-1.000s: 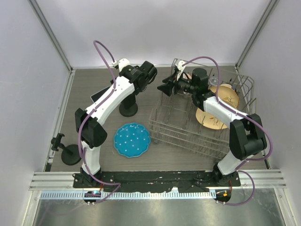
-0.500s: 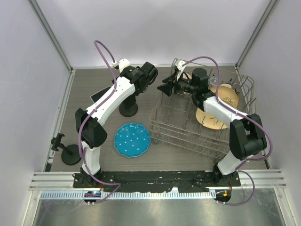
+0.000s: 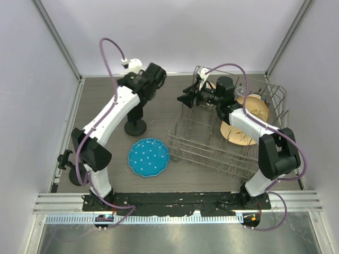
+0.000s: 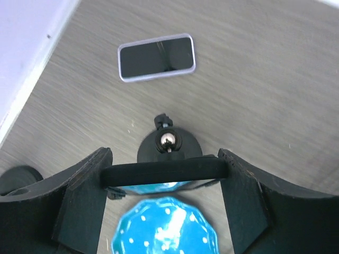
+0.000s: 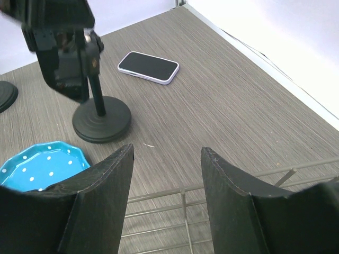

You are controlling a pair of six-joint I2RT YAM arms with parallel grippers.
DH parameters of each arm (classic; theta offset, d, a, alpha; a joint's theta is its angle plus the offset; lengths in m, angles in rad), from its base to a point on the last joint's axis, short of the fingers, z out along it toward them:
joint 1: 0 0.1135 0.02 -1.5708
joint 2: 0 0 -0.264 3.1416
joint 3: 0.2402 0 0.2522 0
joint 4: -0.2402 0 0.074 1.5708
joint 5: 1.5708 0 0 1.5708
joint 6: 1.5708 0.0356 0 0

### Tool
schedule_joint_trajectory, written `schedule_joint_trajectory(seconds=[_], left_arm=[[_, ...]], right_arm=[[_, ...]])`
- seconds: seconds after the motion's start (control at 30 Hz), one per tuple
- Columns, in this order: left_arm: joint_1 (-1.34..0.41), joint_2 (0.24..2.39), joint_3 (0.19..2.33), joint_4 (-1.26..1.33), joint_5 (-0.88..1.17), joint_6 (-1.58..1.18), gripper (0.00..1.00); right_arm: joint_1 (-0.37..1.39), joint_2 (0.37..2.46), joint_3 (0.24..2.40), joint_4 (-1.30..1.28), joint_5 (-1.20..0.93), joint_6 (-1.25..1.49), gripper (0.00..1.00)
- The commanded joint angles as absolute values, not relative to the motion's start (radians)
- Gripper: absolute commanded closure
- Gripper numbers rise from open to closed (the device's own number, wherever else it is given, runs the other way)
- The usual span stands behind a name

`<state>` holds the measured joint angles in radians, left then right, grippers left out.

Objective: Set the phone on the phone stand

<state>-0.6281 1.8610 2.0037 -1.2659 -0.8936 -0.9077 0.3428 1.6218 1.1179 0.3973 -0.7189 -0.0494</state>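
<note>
We saw the phone (image 4: 157, 57) lying flat beyond the stand (image 4: 168, 148); our left gripper (image 4: 165, 203) held the stand and our right gripper (image 5: 167, 198) was spread, holding nothing.

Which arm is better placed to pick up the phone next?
Right. The left claw holds the phone stand, and the phone lies flat on the table beyond it. The right claw, open and empty, sits over the dish rack.
</note>
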Motion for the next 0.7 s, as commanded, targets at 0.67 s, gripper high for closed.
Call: schedule_joint_trajectory(seconds=[0.67], left_arm=[[-0.005, 2.051, 2.273, -0.444, -0.813, -0.449, 1.0]], right_arm=[[0.336, 1.695, 1.169, 0.43, -0.723, -0.04, 0.41]])
